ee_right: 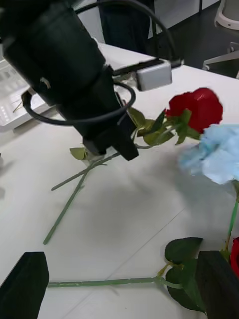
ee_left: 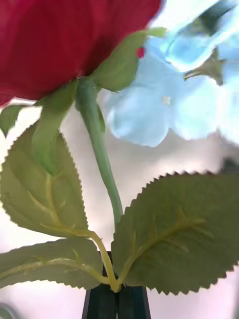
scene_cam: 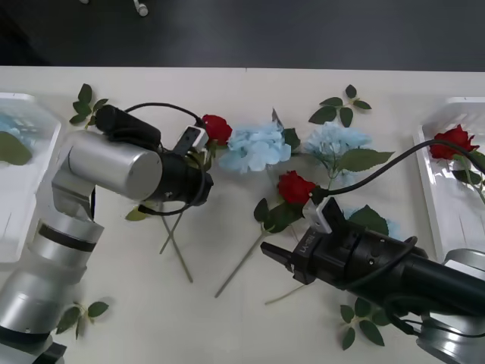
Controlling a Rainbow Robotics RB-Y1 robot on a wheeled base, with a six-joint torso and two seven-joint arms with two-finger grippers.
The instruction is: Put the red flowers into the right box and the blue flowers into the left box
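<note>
The left gripper (scene_cam: pixel 198 161) was closed on the stem of a red rose (scene_cam: pixel 217 127), its two black fingers (ee_left: pixel 117 301) pressed together just where the leaves fork. Gripping low, under the leaves, seemed sensible: the bloom stayed free and uncrushed, and the leaf joint gave the fingers something to catch on. That rose sat at about eleven o'clock from the desk's (scene_cam: pixel 227 318) middle, touching the pale blue hydrangea head (scene_cam: pixel 256 147) just beside it at one o'clock.

The right gripper (scene_cam: pixel 277 256) hovered open at about five o'clock, its black fingers (ee_right: pixel 25 284) spread wide on either side of a second rose's stem (ee_right: pixel 104 282) lying flat on the desk. That rose's bloom (scene_cam: pixel 295 186) lay near the centre. The wide spread looked like a straddle ahead of a pinch, though nothing was held yet.

The right box (scene_cam: pixel 447 220) lay at three o'clock with one red rose (scene_cam: pixel 452 141) already in it. The left box (scene_cam: pixel 26 197) lay at nine o'clock, with something pale blue and a leaf inside. A second blue hydrangea (scene_cam: pixel 332 144) lay at one to two o'clock, still on the desk, with loose leaf sprigs (scene_cam: pixel 339 108) scattered around.

A short white marking showed on the right gripper's black body, too small to read. No other brand or label could be made out.
</note>
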